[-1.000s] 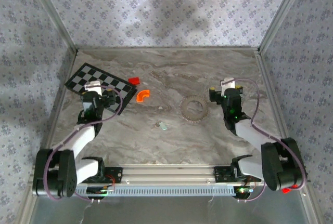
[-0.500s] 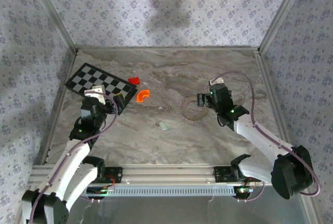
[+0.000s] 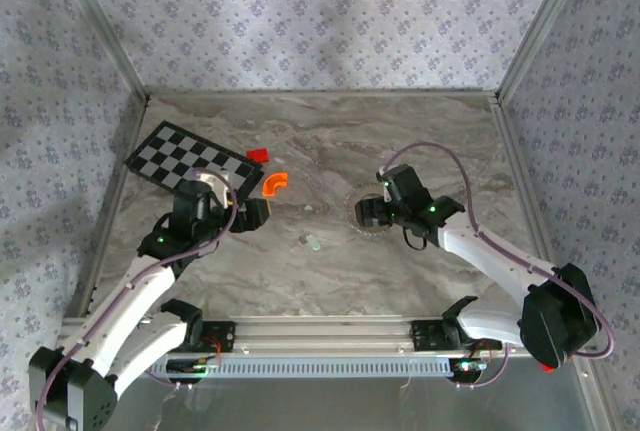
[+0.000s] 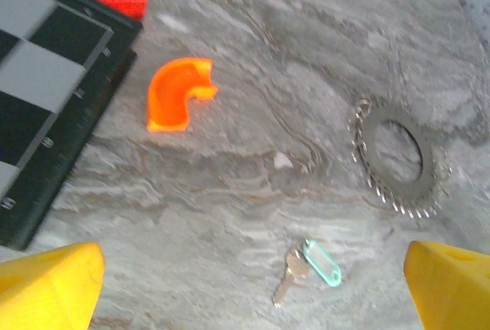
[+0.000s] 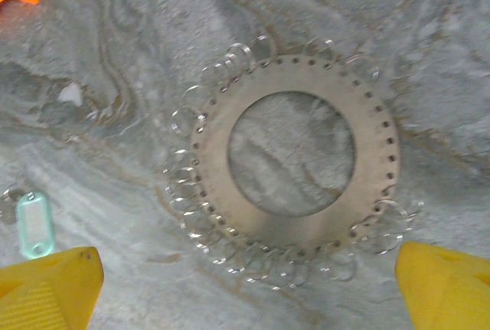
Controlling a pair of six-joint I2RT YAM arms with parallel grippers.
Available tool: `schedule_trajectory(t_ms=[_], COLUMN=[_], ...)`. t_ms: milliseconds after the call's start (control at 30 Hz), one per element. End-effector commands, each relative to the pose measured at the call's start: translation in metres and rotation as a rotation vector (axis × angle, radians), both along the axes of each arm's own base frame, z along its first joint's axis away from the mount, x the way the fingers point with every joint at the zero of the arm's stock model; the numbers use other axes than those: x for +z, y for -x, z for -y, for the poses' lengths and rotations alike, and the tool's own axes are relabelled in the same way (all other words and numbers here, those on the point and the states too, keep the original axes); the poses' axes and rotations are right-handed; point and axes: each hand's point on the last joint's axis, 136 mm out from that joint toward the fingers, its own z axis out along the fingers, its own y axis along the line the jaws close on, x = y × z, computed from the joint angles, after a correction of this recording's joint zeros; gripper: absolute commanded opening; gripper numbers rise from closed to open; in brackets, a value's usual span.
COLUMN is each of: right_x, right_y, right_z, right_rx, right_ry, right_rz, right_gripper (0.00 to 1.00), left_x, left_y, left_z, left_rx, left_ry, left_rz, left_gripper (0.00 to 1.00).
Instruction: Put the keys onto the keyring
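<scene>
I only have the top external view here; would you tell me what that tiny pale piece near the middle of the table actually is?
Observer: In the left wrist view it is a small metal key joined to a pale green tag, both lying flat on the table.
Operator: Thank you. And what does the right wrist camera show?
Observer: The keyring is a flat disc with holes round its rim, carrying many small split rings.
Operator: Is that arm ready to grasp?
Observer: The right gripper is open, with a yellow fingertip at each lower corner of that view and the keyring just beyond them.
</scene>
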Motion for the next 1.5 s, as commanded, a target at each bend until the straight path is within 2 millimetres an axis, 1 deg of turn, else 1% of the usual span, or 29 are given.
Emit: schedule_trajectory(t_ms=[0, 100, 200, 233, 300, 433, 567, 700, 833, 933, 1067, 1200, 1333, 1467], right_x=[-0.009, -0.009, -0.009, -0.01, -0.011, -0.011, -0.007, -0.008, -0.009, -0.012, -0.021, -0.023, -0.024, -0.024], right_y=[0.02, 0.027, 0.035, 0.038, 0.037, 0.031, 0.025, 0.022, 0.021, 0.02, 0.02, 0.021, 0.021, 0.022], right_z=[-0.01, -0.014, -0.013, -0.011, -0.003, 0.014, 0.027, 0.043, 0.054, 0.06, 0.067, 0.072, 0.074, 0.075], right_rx=[0.034, 0.053, 0.067, 0.059, 0.029, -0.021, -0.067, -0.118, -0.16, -0.176, -0.198, -0.217, -0.222, -0.222], right_ry=[-0.045, -0.081, -0.104, -0.115, -0.125, -0.16, -0.245, -0.26, -0.281, -0.293, -0.295, -0.31, -0.322, -0.341], right_rz=[-0.084, -0.1, -0.111, -0.124, -0.127, -0.133, -0.125, -0.098, -0.081, -0.078, -0.093, -0.083, -0.08, -0.074], right_gripper=[1.0, 1.0, 1.0, 1.0, 1.0, 1.0, 1.0, 1.0, 1.0, 1.0, 1.0, 1.0, 1.0, 1.0], left_x=[0.01, 0.01, 0.011, 0.011, 0.01, 0.007, -0.003, -0.023, -0.046, -0.056, -0.075, -0.082, -0.09, -0.098], left_y=[0.009, 0.014, 0.018, 0.018, 0.016, 0.012, 0.004, -0.001, -0.008, -0.011, -0.021, -0.027, -0.029, -0.03], left_z=[0.019, 0.032, 0.049, 0.054, 0.062, 0.089, 0.118, 0.152, 0.189, 0.214, 0.232, 0.242, 0.248, 0.249], left_rx=[-0.075, -0.122, -0.163, -0.169, -0.154, -0.179, -0.21, -0.252, -0.297, -0.336, -0.345, -0.351, -0.346, -0.323], left_ry=[0.043, 0.036, 0.045, 0.049, 0.061, 0.073, 0.058, 0.04, 0.013, -0.007, -0.071, -0.101, -0.129, -0.172], left_rz=[-0.026, -0.033, -0.037, -0.041, -0.045, -0.036, -0.05, -0.084, -0.13, -0.146, -0.176, -0.188, -0.203, -0.207], left_gripper=[1.0, 1.0, 0.99, 0.96, 0.91, 0.82, 0.7, 0.58, 0.53, 0.49, 0.44, 0.4, 0.36, 0.34])
